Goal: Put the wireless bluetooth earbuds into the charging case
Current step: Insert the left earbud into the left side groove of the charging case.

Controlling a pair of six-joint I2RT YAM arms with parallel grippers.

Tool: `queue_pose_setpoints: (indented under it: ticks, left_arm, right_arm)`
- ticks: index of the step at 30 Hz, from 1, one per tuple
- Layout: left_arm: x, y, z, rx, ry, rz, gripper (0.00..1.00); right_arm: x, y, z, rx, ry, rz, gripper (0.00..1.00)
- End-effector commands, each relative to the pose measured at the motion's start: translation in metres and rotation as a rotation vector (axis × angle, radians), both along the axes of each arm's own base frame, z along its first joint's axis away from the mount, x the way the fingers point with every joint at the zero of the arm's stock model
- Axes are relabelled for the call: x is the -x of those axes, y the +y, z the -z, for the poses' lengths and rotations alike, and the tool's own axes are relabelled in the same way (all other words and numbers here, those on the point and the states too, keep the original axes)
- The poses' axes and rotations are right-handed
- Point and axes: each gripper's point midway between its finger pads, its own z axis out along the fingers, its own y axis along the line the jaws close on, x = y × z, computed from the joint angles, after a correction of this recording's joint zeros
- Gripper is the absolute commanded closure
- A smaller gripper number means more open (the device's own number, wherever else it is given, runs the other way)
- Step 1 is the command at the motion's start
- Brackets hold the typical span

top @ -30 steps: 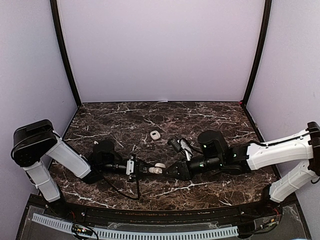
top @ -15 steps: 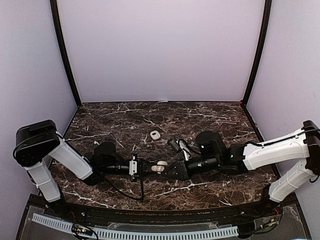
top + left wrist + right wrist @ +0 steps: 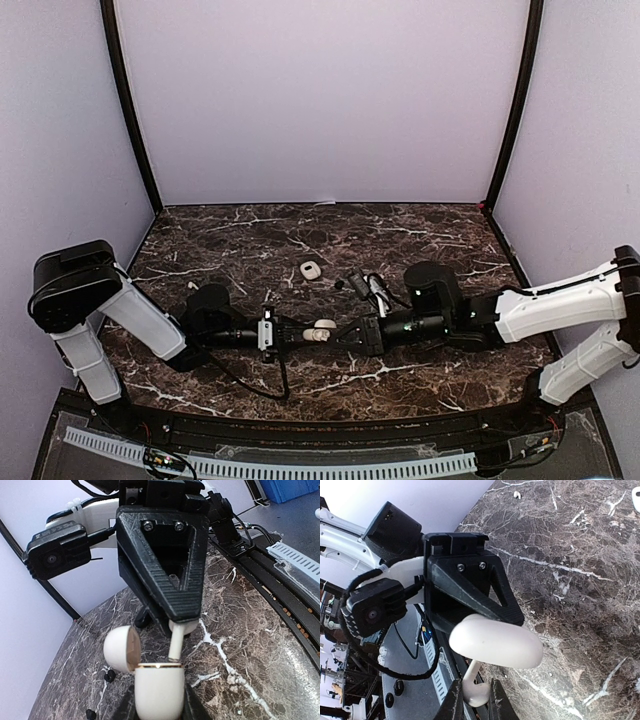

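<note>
1. Between the right gripper's (image 3: pixel 474 702) closed fingers sits 1 white earbud (image 3: pixel 476 692), pinched by its head.
2. Its stem meets the rim of the open charging case (image 3: pixel 155 680), which the left gripper (image 3: pixel 157 711) clamps.

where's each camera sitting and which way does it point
top external: fixed above and behind the bases, looking down on the table; both arms show, left tool and right tool tip to tip mid-table.
left wrist: on the left arm, looking along the left tool at the open charging case it holds, facing the right tool.
right wrist: on the right arm, looking along the right tool at the earbud it pinches, facing the left tool.
shared: both wrist views show the charging case and the earbud.
</note>
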Motion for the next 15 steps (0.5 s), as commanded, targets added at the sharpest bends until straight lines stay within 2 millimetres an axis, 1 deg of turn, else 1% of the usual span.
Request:
queue_pose_setpoints:
  ticks: [1,4,10,15]
  left_arm:
    - [0.0048,0.0009,-0.0034,0.024,0.001,0.008,0.99]
    - [0.0048,0.0004,-0.0024,0.02,0.005,0.011,0.99]
    - [0.005,-0.0006,-0.0032,0.018,0.002,0.013,0.99]
    - [0.0046,-0.0007,-0.0023,0.014,0.004,0.012,0.99]
  right_arm:
    - [-0.0066,0.0003,-0.0218,-0.078,-0.045,0.022,0.99]
    - [-0.0083,0.0012,-0.0252,-0.084,-0.056,0.024,0.99]
    - [-0.0103,0.0045,-0.0207,-0.072,-0.05,0.018,0.99]
    - [-0.0115,0.0086,-0.0222,-0.077,-0.056,0.011,0.99]
